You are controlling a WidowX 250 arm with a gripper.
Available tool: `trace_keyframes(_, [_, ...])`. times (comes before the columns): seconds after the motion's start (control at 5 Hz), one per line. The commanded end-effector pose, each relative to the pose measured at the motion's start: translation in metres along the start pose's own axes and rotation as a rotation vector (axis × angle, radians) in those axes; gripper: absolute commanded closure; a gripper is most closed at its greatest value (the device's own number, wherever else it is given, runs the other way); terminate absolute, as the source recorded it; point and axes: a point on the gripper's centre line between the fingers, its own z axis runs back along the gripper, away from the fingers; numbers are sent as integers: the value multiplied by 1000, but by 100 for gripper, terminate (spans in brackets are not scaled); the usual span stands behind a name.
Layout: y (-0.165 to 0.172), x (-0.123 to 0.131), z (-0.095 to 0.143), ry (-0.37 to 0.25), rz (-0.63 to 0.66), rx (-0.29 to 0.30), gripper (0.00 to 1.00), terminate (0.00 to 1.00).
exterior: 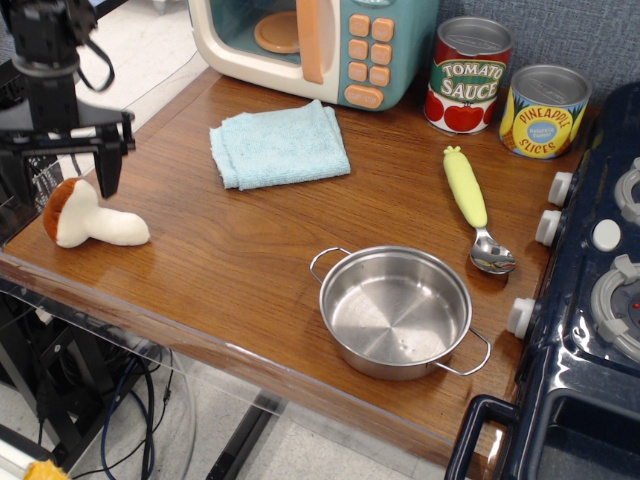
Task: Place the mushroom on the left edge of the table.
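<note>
Two dark fingers of my gripper (62, 187) hang spread wide apart with nothing held between them, above the near-left corner of the table (230, 260). Just below the jaws lies the mushroom (88, 222), on its side on the wood at the table's left edge, its brown cap under the left finger and its cream stem reaching past the right finger toward the table's middle; I see a gap between it and the fingertips. Off to the right of the jaws and farther back, a folded light-blue cloth (279, 145) lies flat, and behind it stands a toy microwave (315, 45). Well to the right of the jaws and a little nearer me sits a steel pot (396, 311), with a yellow-green-handled spoon (472, 206) beyond it, two cans (508, 90) at the back, and a dark blue toy stove (590, 300) along the right side.
</note>
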Motion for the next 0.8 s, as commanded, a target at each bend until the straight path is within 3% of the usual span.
trace_keyframes(0.0, [14,-8,67,-210,-13,-92,0,0])
trace_keyframes(0.4, [14,-8,67,-210,-13,-92,0,0])
trace_keyframes(0.6, [14,-8,67,-210,-13,-92,0,100])
